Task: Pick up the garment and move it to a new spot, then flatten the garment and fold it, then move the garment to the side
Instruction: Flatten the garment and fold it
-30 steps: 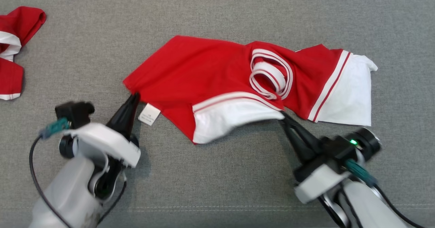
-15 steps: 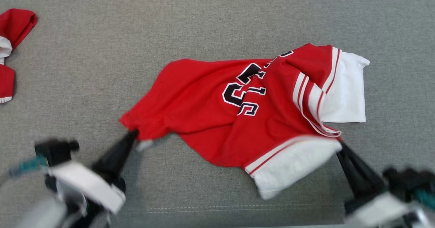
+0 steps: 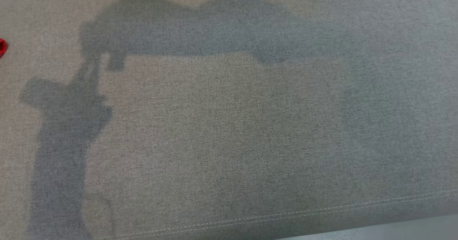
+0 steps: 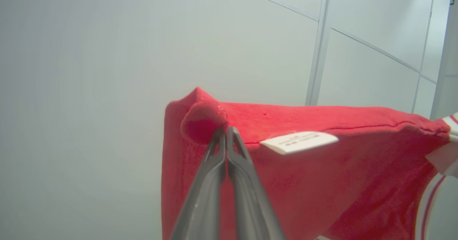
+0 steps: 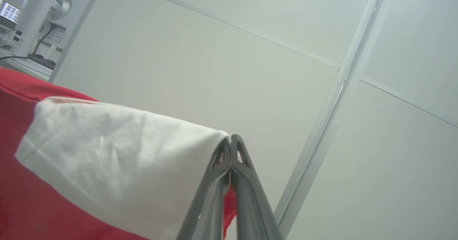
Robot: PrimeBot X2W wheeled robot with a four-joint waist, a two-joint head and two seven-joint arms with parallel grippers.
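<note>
Left claw (image 4: 226, 131): my two long dark fingers are pressed tight together, tips nipping a bunched corner of the red knit garment with white panels (image 4: 322, 182). The cloth puckers into a small knob where the tips bite. A small white rectangular sewn-in label (image 4: 300, 141) sticks out from the upper edge, just right of my fingertips; its print is too small to read. From the pinch the top edge runs taut toward the right of the left wrist view, with red cloth spreading below it.

Right claw (image 5: 230, 140): fingers likewise clamped together, tips gripping the corner of a white fabric panel (image 5: 107, 168) of the same garment. There is red cloth beside and beneath it.

The garment is held up in the air between both claws. Behind it is a pale grey panelled wall (image 4: 89, 72) with a thin metal upright strip (image 4: 316, 54). A white-backed computer monitor (image 5: 53, 11) stands at the upper left of the right wrist view, well beyond the cloth.

Head view: grey woven fabric surface (image 3: 229, 132), with a stitched seam along its near edge. A broad dark shadow (image 3: 200, 36) stretches across its upper part, and an arm-shaped shadow stands under its left end. There is a sliver of red cloth (image 3: 2, 47) at the far left edge; I cannot tell what it belongs to.
</note>
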